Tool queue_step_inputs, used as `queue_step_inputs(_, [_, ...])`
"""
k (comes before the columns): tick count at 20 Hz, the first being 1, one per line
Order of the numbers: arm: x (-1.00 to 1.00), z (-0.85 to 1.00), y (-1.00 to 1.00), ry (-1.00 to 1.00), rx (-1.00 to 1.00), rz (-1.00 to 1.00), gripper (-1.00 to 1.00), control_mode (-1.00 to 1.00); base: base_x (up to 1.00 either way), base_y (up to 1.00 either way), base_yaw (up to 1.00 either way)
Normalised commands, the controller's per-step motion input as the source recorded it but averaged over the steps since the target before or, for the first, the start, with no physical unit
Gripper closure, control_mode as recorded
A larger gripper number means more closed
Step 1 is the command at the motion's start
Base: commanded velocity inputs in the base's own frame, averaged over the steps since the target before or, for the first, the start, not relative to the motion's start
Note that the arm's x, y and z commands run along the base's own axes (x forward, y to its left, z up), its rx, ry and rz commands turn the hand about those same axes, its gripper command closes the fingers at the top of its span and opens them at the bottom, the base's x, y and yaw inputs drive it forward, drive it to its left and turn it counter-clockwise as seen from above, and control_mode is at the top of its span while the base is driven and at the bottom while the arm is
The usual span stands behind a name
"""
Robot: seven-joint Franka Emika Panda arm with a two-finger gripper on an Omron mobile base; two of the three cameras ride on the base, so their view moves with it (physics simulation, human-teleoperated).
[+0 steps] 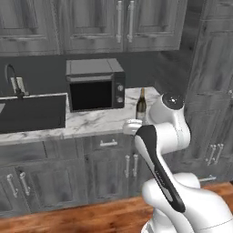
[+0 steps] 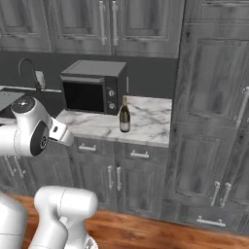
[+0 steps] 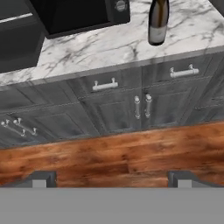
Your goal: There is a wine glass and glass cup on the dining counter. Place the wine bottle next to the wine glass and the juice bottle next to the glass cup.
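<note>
Okay, left base view: bottle [image 1: 141,105] upright on the marble worktop [image 1: 91,122], just right of the microwave [image 1: 95,84], partly behind the arm [image 1: 159,150]. Dark glass, long neck, tan foil top, pale label; no writing readable. Sink [image 1: 32,111] and faucet [image 1: 12,79] sit left of the microwave.

Right base view: bottle [image 2: 125,115] stands just right of the microwave [image 2: 92,86], apart from it, nearer the worktop's [image 2: 146,124] front edge. Slim, dark, light label low on the body, text too small to read.

Hand view: bottle [image 3: 158,21] right of the microwave [image 3: 78,13], top cut off, pale label band near its base. Gripper [image 3: 112,178] over the wood floor [image 3: 113,153], in front of the worktop [image 3: 87,50]; fingertips [image 3: 41,179] spread wide, grasping nothing.
</note>
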Motion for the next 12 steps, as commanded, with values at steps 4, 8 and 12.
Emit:
queue_step_inputs(4, [0.0,0.0,0.0,0.0,0.0,0.0,-1.0,1.0,0.34,-0.42,0.28])
queue_step_inputs(8, [0.0,0.0,0.0,0.0,0.0,0.0,-1.0,1.0,0.42,-0.42,0.22])
queue_step_inputs(12, [0.0,0.0,0.0,0.0,0.0,0.0,-1.0,1.0,0.61,-0.38,0.13])
